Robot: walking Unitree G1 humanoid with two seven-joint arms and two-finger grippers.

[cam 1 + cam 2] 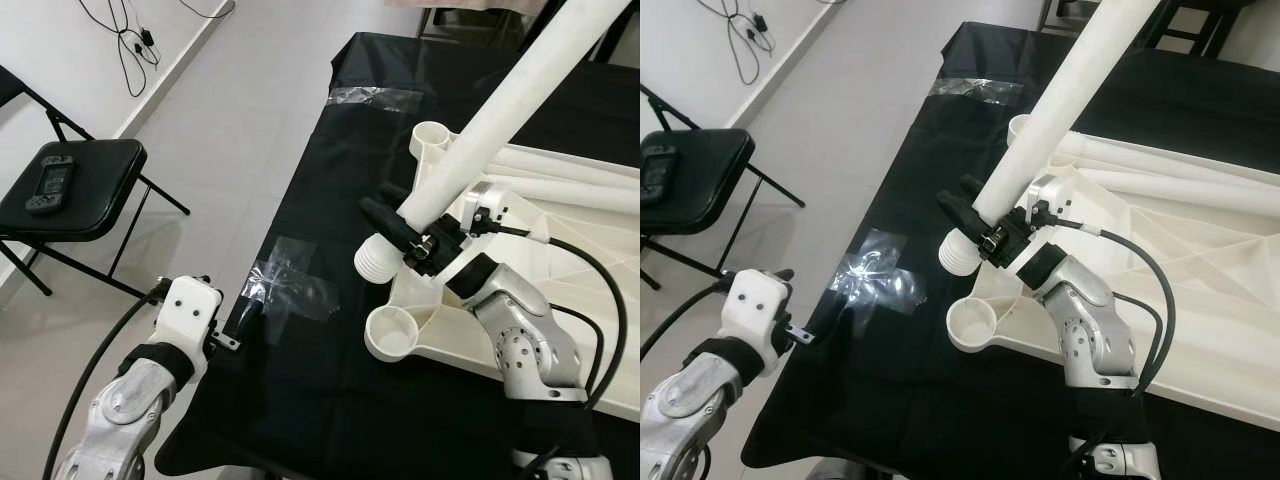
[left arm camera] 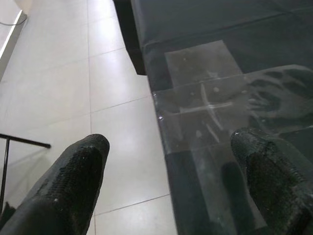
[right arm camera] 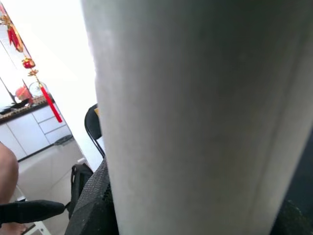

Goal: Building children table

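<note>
The right gripper point(image 1: 408, 238) clamps its fingers around a white table leg point(image 1: 480, 130), tilted above the upturned white tabletop point(image 1: 560, 300) on the black-draped bench point(image 1: 330, 400). The left gripper's point(image 2: 171, 176) fingers spread wide over the bench edge.

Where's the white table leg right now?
The leg is clamped in the right gripper, slanting up to the right, its threaded end just above the near corner socket of the upturned tabletop.
</note>
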